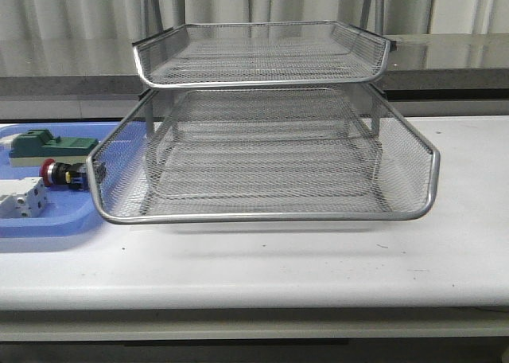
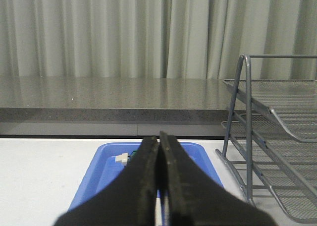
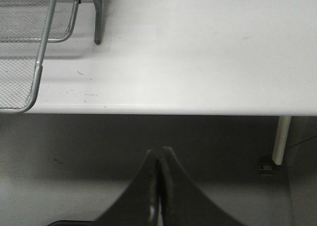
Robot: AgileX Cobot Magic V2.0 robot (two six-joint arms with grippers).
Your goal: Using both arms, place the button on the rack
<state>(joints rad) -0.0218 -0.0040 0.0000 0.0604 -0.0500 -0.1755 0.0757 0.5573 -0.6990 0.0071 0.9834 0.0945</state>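
White matte table (image 1: 318, 259); wire-mesh rack (image 1: 262, 152); red-capped button (image 1: 60, 174) on blue tray (image 1: 48, 220); both claws closed, empty.

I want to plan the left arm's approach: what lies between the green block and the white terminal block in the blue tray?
The button lies on its side between the green block and the white terminal block; the front view shows it.

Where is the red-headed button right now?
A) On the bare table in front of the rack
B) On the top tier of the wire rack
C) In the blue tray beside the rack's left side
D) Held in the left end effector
C: the button lies in the blue tray, just left of the rack, with no end effector holding it.
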